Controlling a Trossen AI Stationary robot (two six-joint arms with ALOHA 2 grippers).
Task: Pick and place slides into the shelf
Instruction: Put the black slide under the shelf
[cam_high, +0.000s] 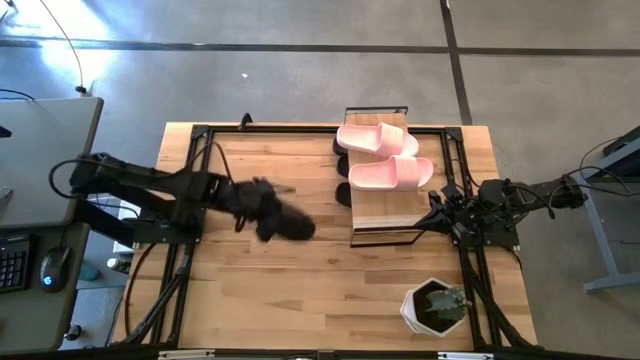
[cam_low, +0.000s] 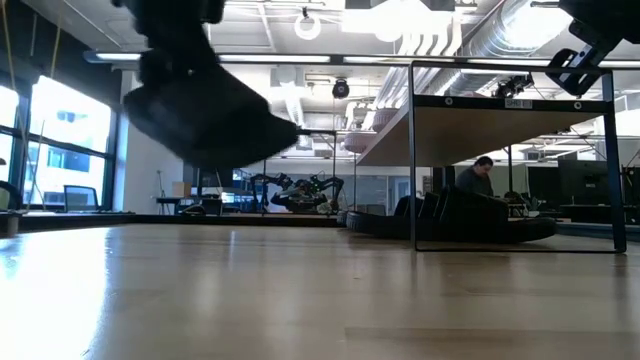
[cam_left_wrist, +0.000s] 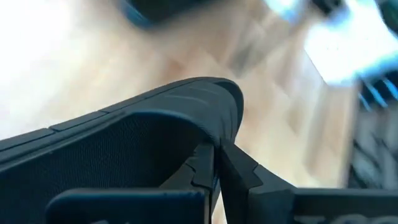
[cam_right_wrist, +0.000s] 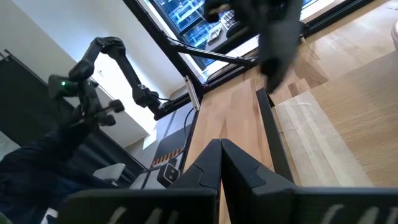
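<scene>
left gripper (cam_high: 262, 205) pinches a black slide (cam_high: 285, 220), held clear above the bench (cam_high: 300, 290), long axis slanting toward the shelf (cam_high: 385, 205). pink pair (cam_high: 385, 155) lies on the shelf top, long axes crosswise. right gripper (cam_high: 440, 215) pressed together beside the shelf. light wooden bench, open office behind.

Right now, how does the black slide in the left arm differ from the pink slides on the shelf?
The black slide is dark, and the left gripper holds it in the air above the table; the pink slides are light and rest on the shelf top. Both have one wide strap.
</scene>
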